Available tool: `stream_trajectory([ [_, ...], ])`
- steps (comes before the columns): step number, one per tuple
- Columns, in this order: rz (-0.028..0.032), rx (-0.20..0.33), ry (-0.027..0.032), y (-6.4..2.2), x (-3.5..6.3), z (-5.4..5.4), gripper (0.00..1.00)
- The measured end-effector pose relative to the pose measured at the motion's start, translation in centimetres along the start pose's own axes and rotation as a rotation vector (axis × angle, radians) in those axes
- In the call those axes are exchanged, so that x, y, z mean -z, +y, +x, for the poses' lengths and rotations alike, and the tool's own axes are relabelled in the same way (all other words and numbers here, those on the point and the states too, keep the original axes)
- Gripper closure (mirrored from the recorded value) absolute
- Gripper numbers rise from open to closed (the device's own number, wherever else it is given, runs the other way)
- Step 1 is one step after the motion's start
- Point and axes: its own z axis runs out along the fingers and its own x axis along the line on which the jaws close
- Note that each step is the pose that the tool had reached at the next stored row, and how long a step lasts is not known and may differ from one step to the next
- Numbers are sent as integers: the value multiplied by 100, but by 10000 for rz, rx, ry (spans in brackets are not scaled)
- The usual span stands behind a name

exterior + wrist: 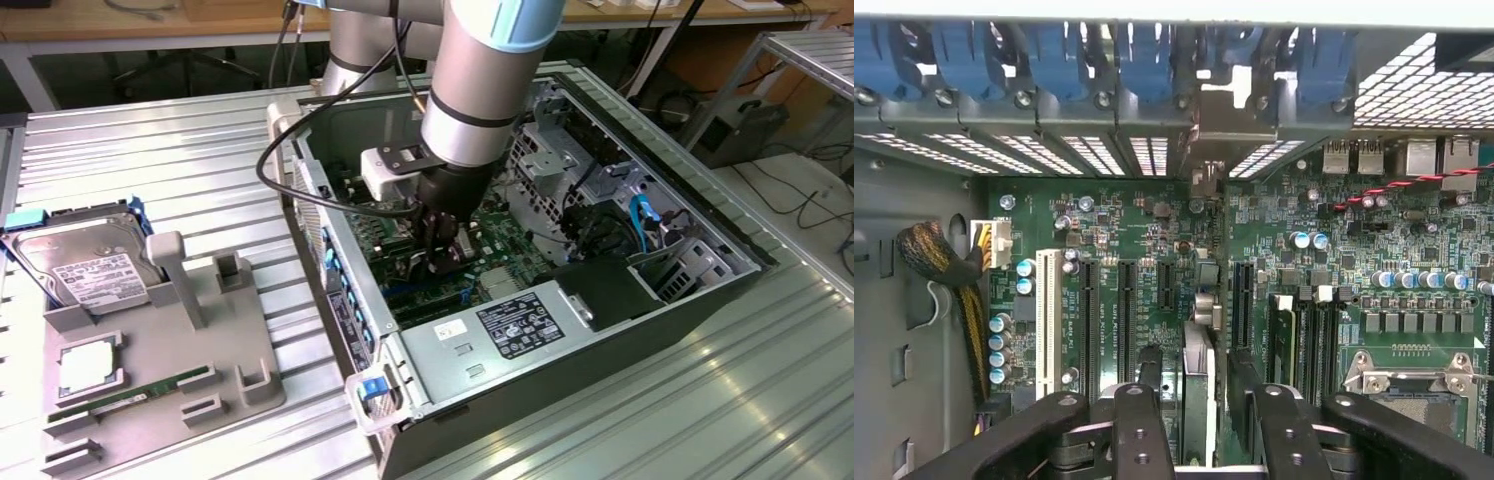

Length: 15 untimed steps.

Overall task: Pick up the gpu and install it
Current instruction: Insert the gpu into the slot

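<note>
The gpu stands edge-on in a motherboard slot, its silver end bracket up against the case's rear slot openings. My gripper straddles the card from above, open, with a black finger on each side and a narrow gap to the card. In the exterior view my gripper reaches down inside the open computer case, over the middle of the board; the card is mostly hidden under it.
Outside the case, at the exterior view's left, a grey fixture tray carries a hard drive, a processor and a green memory stick. Inside are the power supply, drive cages, blue slot clips and a cable bundle.
</note>
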Motion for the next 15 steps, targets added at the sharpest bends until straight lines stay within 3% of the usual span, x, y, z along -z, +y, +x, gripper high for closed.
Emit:
stream_trajectory([
  [2,2,0,-3,2,47,-1,60],
  [7,2,0,-3,14,303,-4,60],
  [11,2,0,-2,18,387,-27,62],
  [15,40,0,8,39,359,-61,87],
])
